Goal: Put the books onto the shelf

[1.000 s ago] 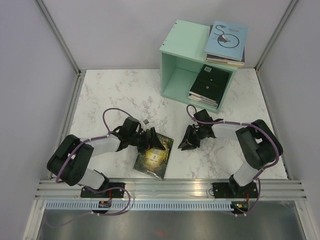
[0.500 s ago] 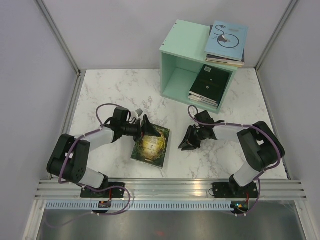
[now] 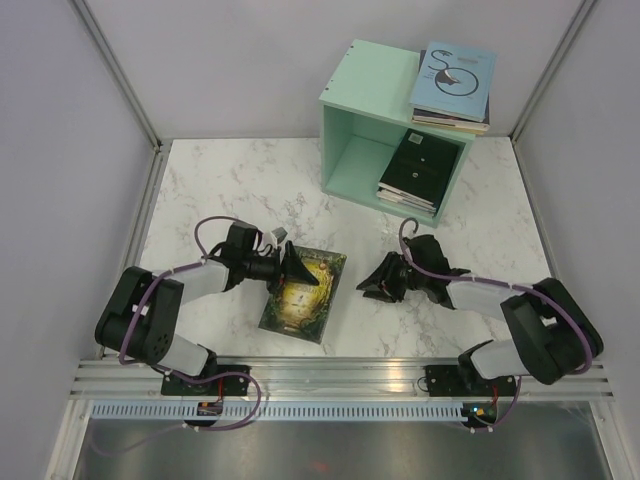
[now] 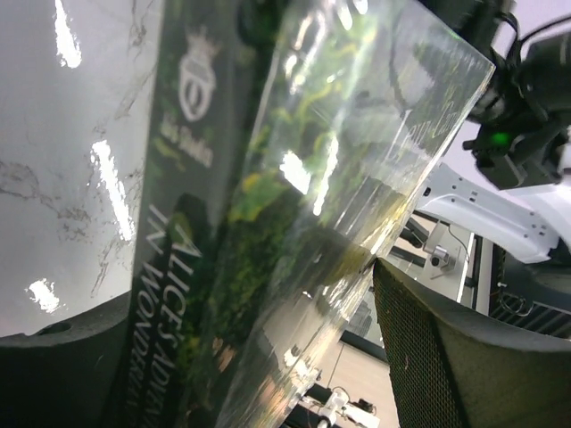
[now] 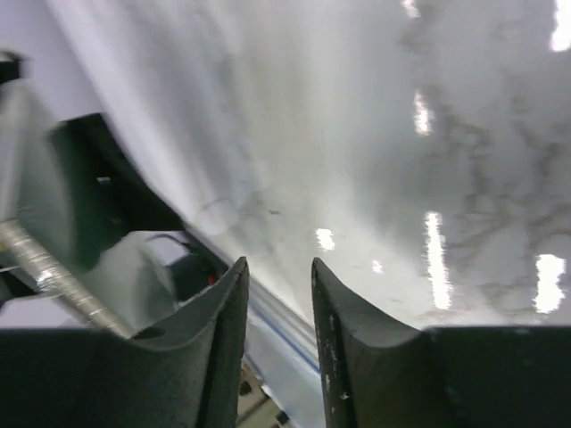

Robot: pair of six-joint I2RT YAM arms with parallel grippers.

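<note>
Book: a green-gold book point(image 3: 303, 292) is held tilted up off the table point(image 3: 220, 180) by my left pincer, near my edge and between my two arms.
Left pincer: my left pincer point(image 3: 297, 270) is at the book's far end with its jaws wide apart. The wrist view shows the glossy cover and dark spine running between them. They grip the book.
Right pincer: my right pincer point(image 3: 378, 285) hangs low over bare marble just right of the book. Its jaws are narrowly parted and hold nothing.
Shelf: the shelf point(image 3: 345, 120) stands at the back right, well apart from the book, with its open face towards me. A black book point(image 3: 415, 170) tops a pile inside. A blue book point(image 3: 455, 75) tops another pile on its roof.
Risk, grip: I hold the book by its slick cover, so the book could flop open or slide out.
Risk, carry: the shelf looks like a long reach for my left arm. A thin book held by one end may sag and strike the opening's edge.
Risk, placing: pushing in carelessly may knock the pile inside.
</note>
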